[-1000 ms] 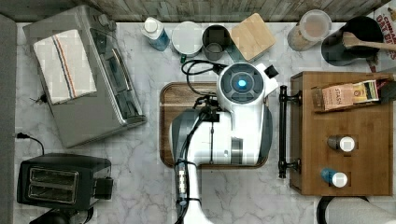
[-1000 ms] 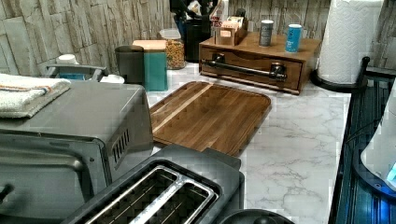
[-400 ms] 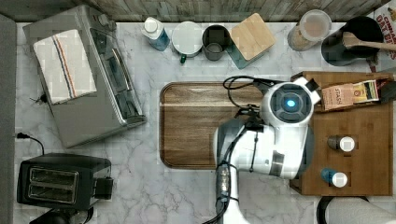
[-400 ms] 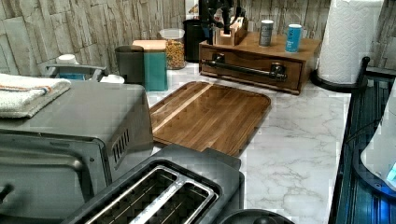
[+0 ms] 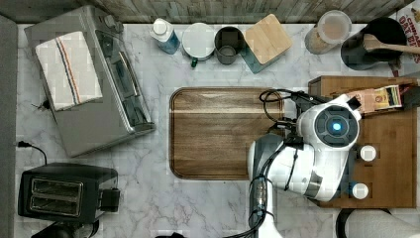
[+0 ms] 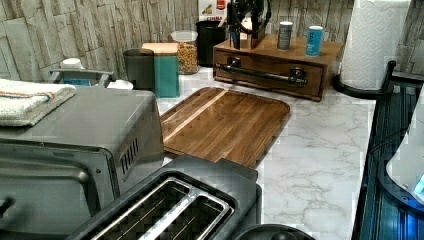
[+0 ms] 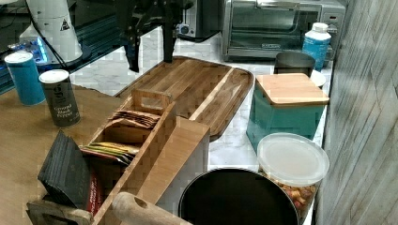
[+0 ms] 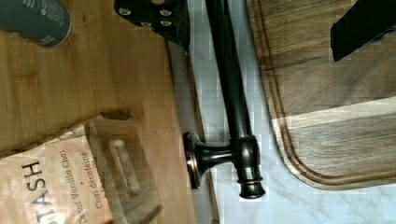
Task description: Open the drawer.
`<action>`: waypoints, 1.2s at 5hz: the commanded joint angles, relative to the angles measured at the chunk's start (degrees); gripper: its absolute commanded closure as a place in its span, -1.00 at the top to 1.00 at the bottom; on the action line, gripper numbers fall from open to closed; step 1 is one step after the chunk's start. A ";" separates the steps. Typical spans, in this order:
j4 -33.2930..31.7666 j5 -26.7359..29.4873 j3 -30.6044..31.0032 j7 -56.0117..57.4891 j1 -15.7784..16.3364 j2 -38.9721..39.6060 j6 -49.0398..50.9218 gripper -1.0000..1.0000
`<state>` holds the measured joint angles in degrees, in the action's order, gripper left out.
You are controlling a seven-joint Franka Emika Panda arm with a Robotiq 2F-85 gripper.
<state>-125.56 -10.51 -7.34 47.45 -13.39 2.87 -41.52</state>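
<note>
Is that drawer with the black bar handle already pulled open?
No, in the left view the drawer front sits flush with its wooden box, closed.

- The white arm (image 5: 297, 168) rises from the lower edge of the top view and bends toward the top view's right.
- Its round wrist housing (image 5: 336, 126), lit blue at the centre, faces straight up, so the hand points down.
- The jaws (image 7: 150, 44) stand apart, two dark fingers (image 7: 168, 40) hanging vertically.
- Black cables loop beside the wrist.
</note>
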 commanded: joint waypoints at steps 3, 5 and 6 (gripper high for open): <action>-4.70 3.88 0.07 9.33 -1.30 6.74 -13.92 1.00; -7.84 3.41 -0.08 7.27 -1.46 7.99 -17.16 1.00; -8.71 4.11 -0.08 6.99 -1.58 9.27 -18.64 1.00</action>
<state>-131.60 -7.09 -7.29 54.50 -14.37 13.39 -58.75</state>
